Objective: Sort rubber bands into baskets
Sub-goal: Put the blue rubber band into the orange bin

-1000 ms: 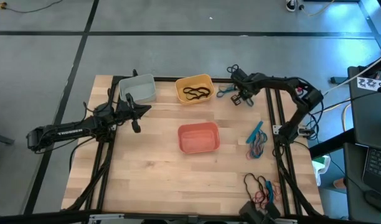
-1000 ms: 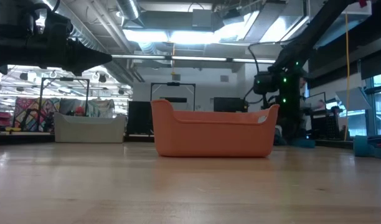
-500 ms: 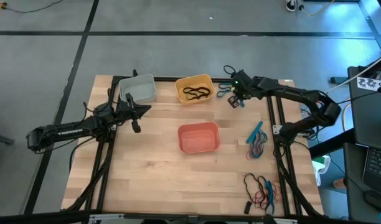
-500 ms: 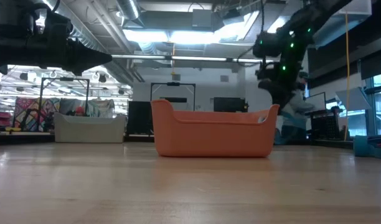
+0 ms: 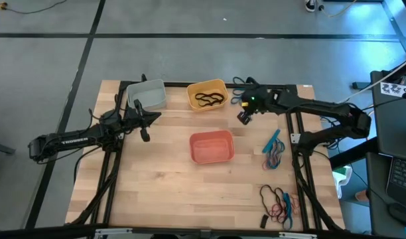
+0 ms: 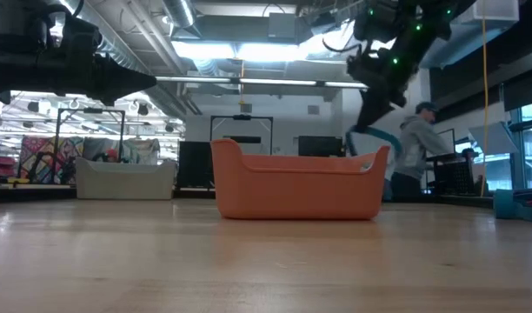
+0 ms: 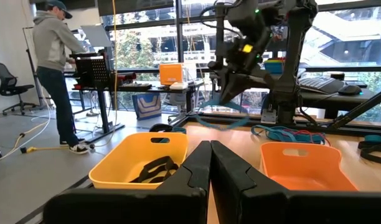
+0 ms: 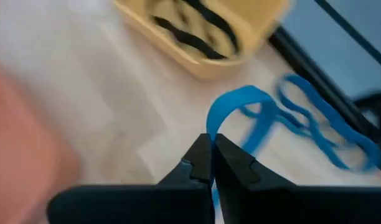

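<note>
Between the closed fingers of the right end effector [image 8: 210,163] hangs a blue rubber band [image 8: 240,112], limp and light; pinching one strand suffices. Just beyond sits the yellow basket [image 8: 203,31] holding black bands [image 8: 190,26]. Farther off, the left end effector [image 5: 144,125] waits shut, its arm lettering unreadable.

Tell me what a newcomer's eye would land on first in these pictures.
First, the right gripper, lifted above the table between the yellow basket and the salmon basket, its fingers shut on a blue rubber band that dangles from them. Next, the black rubber bands lying in the yellow basket. The left gripper waits shut beside the grey-white basket.
</note>
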`<action>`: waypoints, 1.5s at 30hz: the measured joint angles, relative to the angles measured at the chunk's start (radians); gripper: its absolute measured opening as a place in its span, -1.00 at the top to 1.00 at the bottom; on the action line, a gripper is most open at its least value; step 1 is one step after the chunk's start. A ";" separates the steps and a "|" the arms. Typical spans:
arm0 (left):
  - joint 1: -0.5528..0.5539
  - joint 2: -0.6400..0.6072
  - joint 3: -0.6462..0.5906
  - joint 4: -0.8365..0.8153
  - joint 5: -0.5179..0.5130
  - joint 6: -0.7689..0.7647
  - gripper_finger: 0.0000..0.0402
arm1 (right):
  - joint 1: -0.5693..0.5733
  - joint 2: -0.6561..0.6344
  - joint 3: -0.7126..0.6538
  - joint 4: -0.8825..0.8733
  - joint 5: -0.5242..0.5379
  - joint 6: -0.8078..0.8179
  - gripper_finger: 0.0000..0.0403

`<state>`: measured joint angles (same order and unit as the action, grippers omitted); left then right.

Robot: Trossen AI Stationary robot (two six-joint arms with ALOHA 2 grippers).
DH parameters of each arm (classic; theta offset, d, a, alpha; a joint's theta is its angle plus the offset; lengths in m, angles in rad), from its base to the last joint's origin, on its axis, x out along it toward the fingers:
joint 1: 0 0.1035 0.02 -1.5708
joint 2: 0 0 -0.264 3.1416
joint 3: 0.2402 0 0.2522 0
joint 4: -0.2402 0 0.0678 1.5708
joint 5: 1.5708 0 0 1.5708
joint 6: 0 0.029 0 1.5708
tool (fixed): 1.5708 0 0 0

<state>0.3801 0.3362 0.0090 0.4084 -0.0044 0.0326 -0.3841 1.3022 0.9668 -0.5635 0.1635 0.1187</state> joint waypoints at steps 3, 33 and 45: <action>0.000 0.000 0.000 0.000 0.000 0.000 0.97 | 0.045 0.000 0.000 0.060 -0.029 -0.019 0.94; 0.000 -0.001 0.000 0.002 0.000 -0.002 0.97 | 0.309 0.081 0.002 0.376 -0.362 -0.076 0.94; 0.000 -0.001 0.000 0.002 0.000 -0.002 0.97 | 0.325 0.216 0.002 0.379 -0.384 -0.075 0.94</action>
<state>0.3801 0.3355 0.0090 0.4099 -0.0044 0.0304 -0.0593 1.5184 0.9684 -0.1843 -0.2203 0.0437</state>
